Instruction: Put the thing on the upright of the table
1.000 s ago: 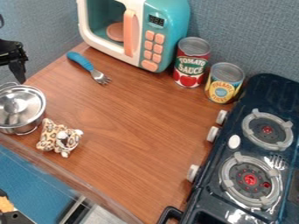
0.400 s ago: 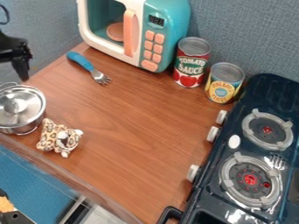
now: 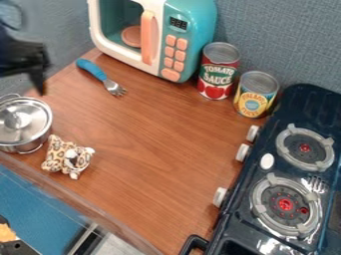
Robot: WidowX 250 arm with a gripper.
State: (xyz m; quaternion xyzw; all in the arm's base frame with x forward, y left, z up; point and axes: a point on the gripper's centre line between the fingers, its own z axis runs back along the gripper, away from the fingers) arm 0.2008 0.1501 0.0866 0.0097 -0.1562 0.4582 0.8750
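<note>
"Where's the gripper?"

"The black gripper (image 3: 40,87) hangs out from the door side of the teal-and-white toy microwave (image 3: 191,30), near the round, lidded steel pot (image 3: 23,122). It's blurred; its jaws are wide apart."

"And the task's thing?"

"I can't tell which object is meant. A spotted tan plush animal (image 3: 61,155) lies well apart from the microwave, just beside the pot; a blue-handled metal fork (image 3: 95,73) lies near the microwave's door."

"What about the surface?"

"A brown wood-grain table (image 3: 153,144), with the microwave at its back. Beside the microwave's button panel stand a red tomato sauce can (image 3: 218,74) and a shorter yellow can (image 3: 255,98). Farther out that way is a dark two-burner toy stove (image 3: 269,172)."

"The room?"

"Blue-grey textured walls (image 3: 279,37) behind the microwave; blue floor (image 3: 40,209) beyond the table's near edge."
</note>
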